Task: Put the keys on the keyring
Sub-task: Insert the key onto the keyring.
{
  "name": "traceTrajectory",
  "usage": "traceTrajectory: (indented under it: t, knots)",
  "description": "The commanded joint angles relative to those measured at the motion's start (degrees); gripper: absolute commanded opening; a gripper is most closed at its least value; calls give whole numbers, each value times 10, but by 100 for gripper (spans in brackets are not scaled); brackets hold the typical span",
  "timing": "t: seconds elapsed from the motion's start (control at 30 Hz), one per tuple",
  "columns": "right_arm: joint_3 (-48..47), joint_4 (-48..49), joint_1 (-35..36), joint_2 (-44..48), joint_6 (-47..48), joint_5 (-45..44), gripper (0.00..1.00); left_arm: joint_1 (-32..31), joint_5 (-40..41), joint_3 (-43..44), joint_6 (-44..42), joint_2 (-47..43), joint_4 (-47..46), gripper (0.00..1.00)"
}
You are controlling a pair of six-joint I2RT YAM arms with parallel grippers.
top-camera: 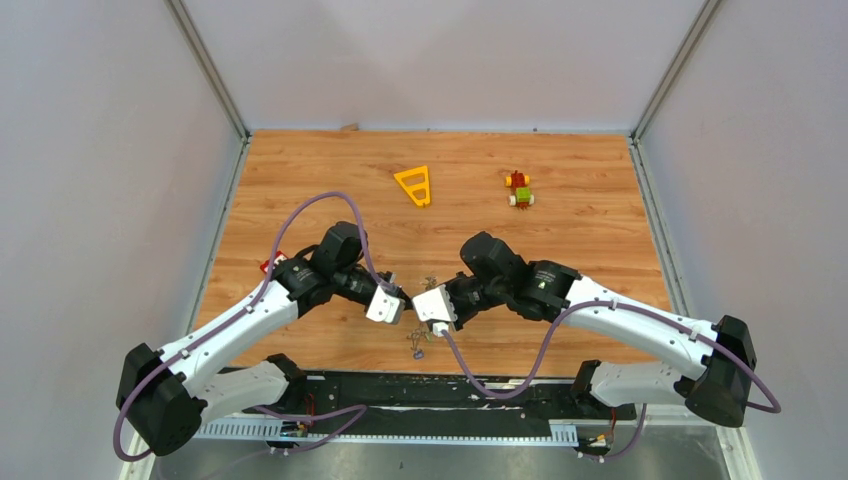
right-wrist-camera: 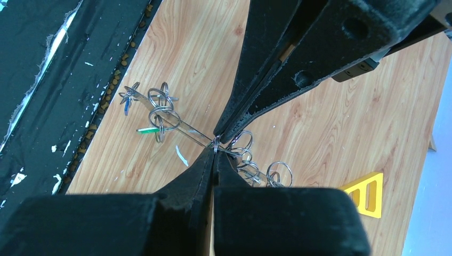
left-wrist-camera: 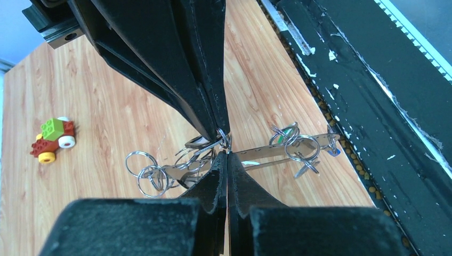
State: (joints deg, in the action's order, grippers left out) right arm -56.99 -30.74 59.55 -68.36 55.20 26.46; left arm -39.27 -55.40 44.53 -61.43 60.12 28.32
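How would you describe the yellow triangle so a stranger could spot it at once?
On the wooden table, look at the far half, near the middle. The yellow triangle frame lies flat there, to the left of the toy block car. It is the only flat, all-yellow piece with open slots; the car is chunky and multicoloured.

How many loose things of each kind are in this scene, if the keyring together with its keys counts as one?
Yellow plastic triangle frame: 1
Red, green and yellow toy block car: 1
Long silver metal keyring with its small tagged keys: 1
Small red thing, partly hidden: 1
Total: 4
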Motion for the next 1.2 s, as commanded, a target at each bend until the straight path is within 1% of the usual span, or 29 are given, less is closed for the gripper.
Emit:
traceTrajectory:
  t: [0.0, 0.87, 1.03, 1.17]
  knots:
    - [-7, -8, 7, 9, 5, 14, 0, -1, -6, 13, 10, -5, -36, 0]
    - [11, -11, 8, 32, 19, -22, 0, 5, -4, 7, 15, -18, -48, 0]
    - [16, -6, 8, 32, 16, -25, 0, 16, -5, -3, 45, -25, -84, 0]
    - [26, 21, 8, 33, 4, -48, 0, 30, -15, -12, 82, -25, -121, 0]
